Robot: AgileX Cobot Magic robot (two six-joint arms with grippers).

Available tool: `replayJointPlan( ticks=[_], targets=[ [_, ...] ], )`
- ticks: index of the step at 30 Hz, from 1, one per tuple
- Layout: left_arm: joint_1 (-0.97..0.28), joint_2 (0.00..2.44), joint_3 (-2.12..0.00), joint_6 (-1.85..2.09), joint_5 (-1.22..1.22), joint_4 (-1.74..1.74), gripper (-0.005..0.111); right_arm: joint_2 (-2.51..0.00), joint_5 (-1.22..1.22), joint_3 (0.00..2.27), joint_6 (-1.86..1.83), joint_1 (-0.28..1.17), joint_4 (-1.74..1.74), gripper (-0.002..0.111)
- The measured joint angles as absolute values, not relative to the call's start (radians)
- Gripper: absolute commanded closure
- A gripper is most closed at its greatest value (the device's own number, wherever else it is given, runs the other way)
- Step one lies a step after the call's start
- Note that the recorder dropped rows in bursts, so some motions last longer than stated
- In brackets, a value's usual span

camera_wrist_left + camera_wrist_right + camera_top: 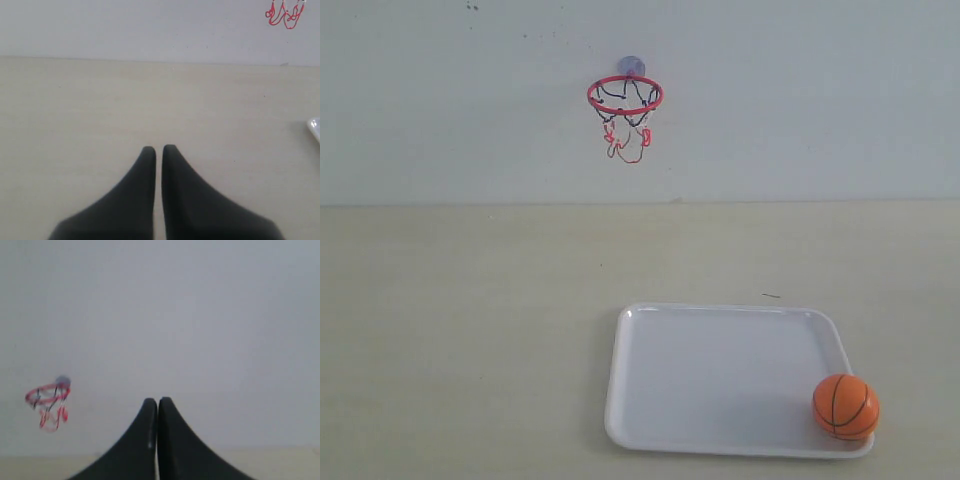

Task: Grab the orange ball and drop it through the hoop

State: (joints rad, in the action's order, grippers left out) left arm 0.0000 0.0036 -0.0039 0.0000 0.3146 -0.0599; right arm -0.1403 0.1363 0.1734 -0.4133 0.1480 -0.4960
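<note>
The orange ball (pixel 845 406) rests in the near right corner of a white tray (pixel 710 375) on the table. The hoop (pixel 625 96), a red ring with a string net, hangs on the back wall by its suction cup. Neither arm shows in the exterior view. My left gripper (pixel 158 149) is shut with nothing between its black fingers, above bare table; the bottom of the hoop's net (pixel 284 14) shows at that view's edge. My right gripper (pixel 157 401) is shut and empty, pointing at the wall, with the hoop (pixel 48 399) off to one side.
The beige table (pixel 470 320) runs back to a pale wall (pixel 800 100). A corner of the white tray (pixel 315 127) shows at the edge of the left wrist view.
</note>
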Motion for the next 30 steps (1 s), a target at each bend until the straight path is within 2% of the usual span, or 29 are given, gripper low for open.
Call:
replayJointPlan(
  ticks=[5,10,16,18,20,22,24,26,28,30],
  targets=[
    [0.000,0.004,-0.004,0.000,0.315,-0.060,0.103,-0.703,-0.148,0.375,-0.486,0.148,-0.596,0.109],
    [0.000,0.004,-0.004,0.000,0.315,-0.060,0.103,-1.077,-0.078,0.464,-0.447,0.149,-0.611,0.109],
    [0.000,0.004,-0.004,0.000,0.315,-0.060,0.103,-1.162,-0.021,0.489,-0.209,0.149,-0.628,0.109],
    [0.000,0.004,-0.004,0.000,0.315,-0.060,0.103,-1.170,-0.135,0.549,-0.219,0.149,-0.630,0.109],
    [0.000,0.004,-0.004,0.000,0.315,-0.060,0.103,-1.206,-0.396,0.694,-0.396,0.149,-0.628,0.109],
    [0.000,0.004,-0.004,0.000,0.315,-0.060,0.103,-1.288,-0.780,0.903,-0.565,0.149,-0.543,0.109],
    [0.000,0.004,-0.004,0.000,0.315,-0.060,0.103,-1.347,-0.919,1.000,-0.445,0.149,-0.364,0.109],
    [0.000,0.004,-0.004,0.000,0.315,-0.060,0.103,-1.399,-0.958,1.043,-0.217,0.149,-0.196,0.109],
    [0.000,0.004,-0.004,0.000,0.315,-0.060,0.103,-1.433,-0.984,1.050,-0.145,0.149,-0.136,0.106],
    [0.000,0.004,-0.004,0.000,0.315,-0.060,0.103,-1.462,-0.997,1.052,-0.121,0.149,-0.134,0.093]
  ],
)
